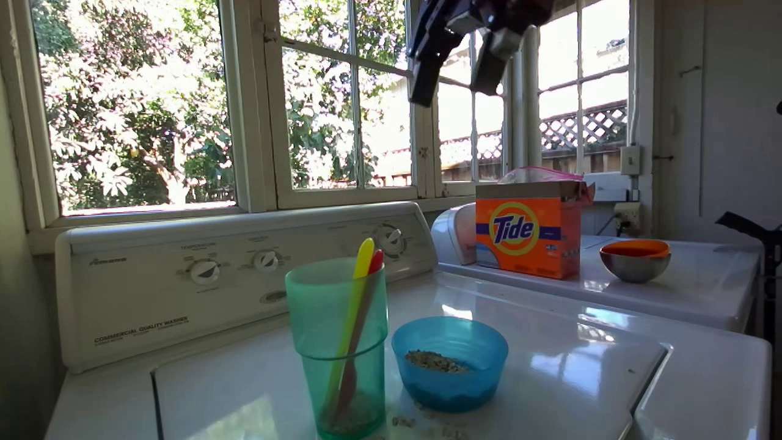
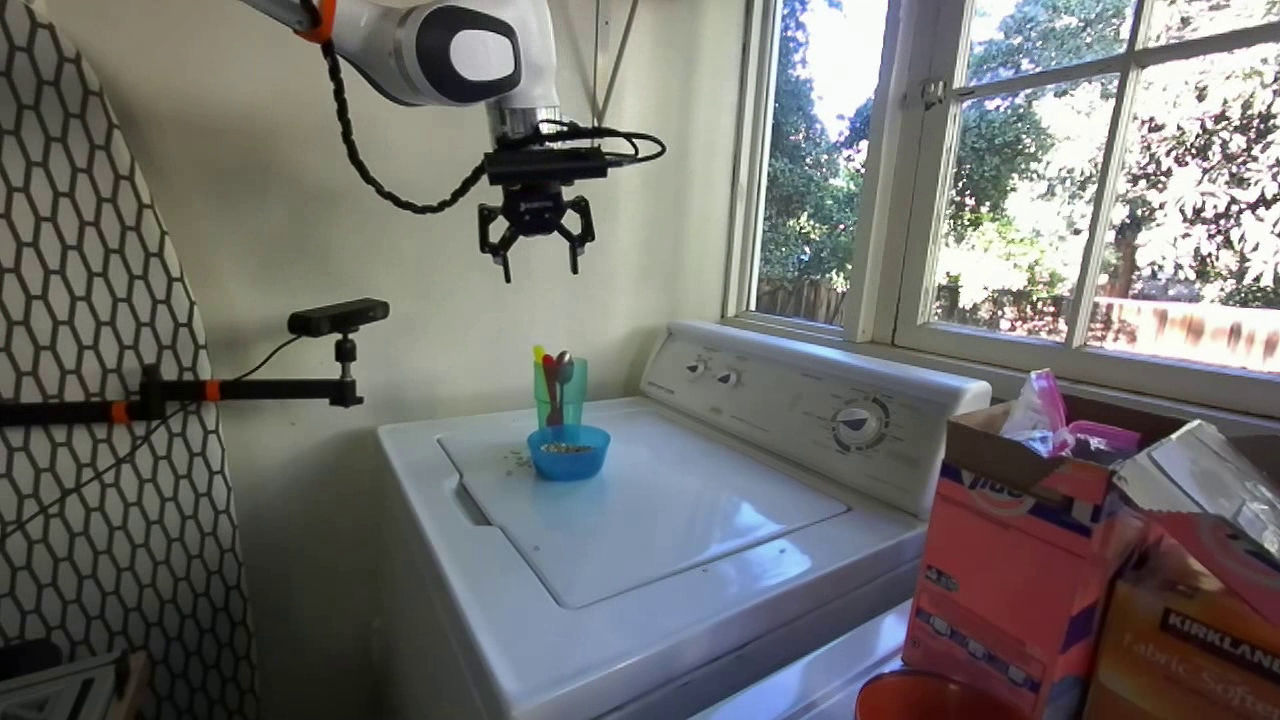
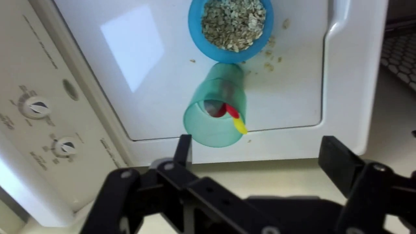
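My gripper [image 2: 541,275] hangs open in the air above the washer, its fingers wide apart and nothing between them. Closest below it is a translucent green cup [image 3: 211,133], upright on the washer lid and apart from the fingers. Inside the cup lean a yellow-handled utensil [image 1: 365,250], a red one [image 1: 377,263] and a metal spoon [image 2: 565,368]. Beside the cup sits a blue bowl [image 1: 452,391] with oat flakes [image 3: 234,24] in it. In an exterior view the gripper [image 1: 453,91] shows against the window, with its upper part cut off.
Loose flakes [image 3: 269,66] lie by the bowl. The washer's control panel [image 1: 153,293] rises along the window side. An orange Tide box [image 1: 525,232] and a grey bowl with orange inside [image 1: 635,263] stand on the neighbouring machine. A camera [image 2: 338,317] on a black bar is near the wall.
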